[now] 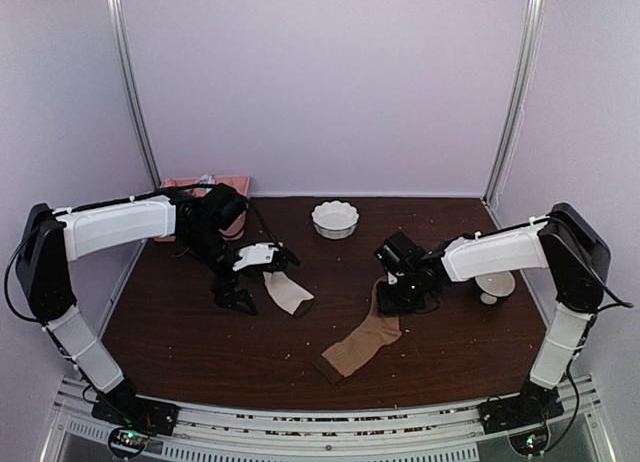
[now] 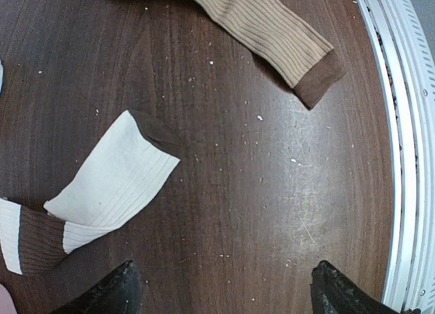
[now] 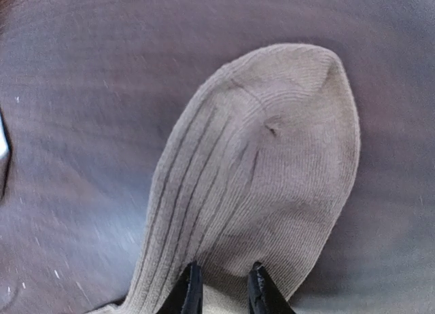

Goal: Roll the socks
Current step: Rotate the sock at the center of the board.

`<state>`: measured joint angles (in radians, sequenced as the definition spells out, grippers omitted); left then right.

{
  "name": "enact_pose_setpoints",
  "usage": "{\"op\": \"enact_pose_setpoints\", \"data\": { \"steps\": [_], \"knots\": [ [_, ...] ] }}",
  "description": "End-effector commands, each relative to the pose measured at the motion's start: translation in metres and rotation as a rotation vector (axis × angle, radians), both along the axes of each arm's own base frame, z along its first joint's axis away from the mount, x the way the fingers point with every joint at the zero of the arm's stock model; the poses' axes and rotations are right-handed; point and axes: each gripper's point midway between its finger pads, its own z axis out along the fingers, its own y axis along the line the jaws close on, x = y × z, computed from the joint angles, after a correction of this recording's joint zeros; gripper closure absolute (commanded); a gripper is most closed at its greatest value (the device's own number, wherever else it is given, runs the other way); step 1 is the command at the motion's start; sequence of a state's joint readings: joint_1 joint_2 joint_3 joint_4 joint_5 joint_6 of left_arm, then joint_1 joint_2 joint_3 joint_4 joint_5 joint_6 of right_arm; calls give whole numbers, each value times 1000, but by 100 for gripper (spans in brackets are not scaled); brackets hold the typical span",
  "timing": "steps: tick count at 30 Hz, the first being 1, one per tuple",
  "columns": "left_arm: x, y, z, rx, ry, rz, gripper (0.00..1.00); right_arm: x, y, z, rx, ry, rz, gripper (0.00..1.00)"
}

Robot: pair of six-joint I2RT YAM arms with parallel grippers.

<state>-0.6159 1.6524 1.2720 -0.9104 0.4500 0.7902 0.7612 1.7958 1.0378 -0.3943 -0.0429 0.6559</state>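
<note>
**Top view.** You are looking down on a dark wooden desk (image 1: 190, 347) on which the two socks are lying apart from each other. The cream sock (image 1: 288, 292), with its dark brown patches, is lying left of centre, just beside your left gripper (image 1: 232, 294). The tan sock (image 1: 362, 344) is running diagonally from near the front edge of the desk up to your right gripper (image 1: 400, 284). A white scalloped bowl (image 1: 335, 219) is sitting at the back, well apart from both socks.

**Left wrist view.** Your left gripper (image 2: 224, 276) is holding its jaws wide apart over bare desk, with nothing between them. The cream sock (image 2: 112, 185) is lying folded on itself ahead and to one side. The tan sock (image 2: 265, 22) is showing its dark brown cuff farther off.

**Right wrist view.** Your right gripper (image 3: 221, 287) is bearing its jaws nearly together, clamped on a narrow pinch of the tan sock (image 3: 272, 158). The ribbed fabric is spreading out ahead of the jaws to the sock's rounded end, which is lying flat on the desk.
</note>
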Motion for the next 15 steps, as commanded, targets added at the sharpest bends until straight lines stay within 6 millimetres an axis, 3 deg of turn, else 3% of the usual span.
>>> {"op": "enact_pose_setpoints", "data": {
  "steps": [1,7,10,14,15],
  "knots": [
    [-2,9,8,-4,-38,35,11,20,8,-14,-104,15,62,76],
    [-2,19,2,24,-69,79,11,73,52,16,-102,-73,131,71],
    [13,24,1,43,-113,142,10,88,70,36,-63,-117,150,66],
    [42,25,13,42,-194,248,7,90,75,65,6,-192,145,40],
    [47,25,18,32,-211,271,7,89,74,85,43,-249,144,33]
  ]
}}
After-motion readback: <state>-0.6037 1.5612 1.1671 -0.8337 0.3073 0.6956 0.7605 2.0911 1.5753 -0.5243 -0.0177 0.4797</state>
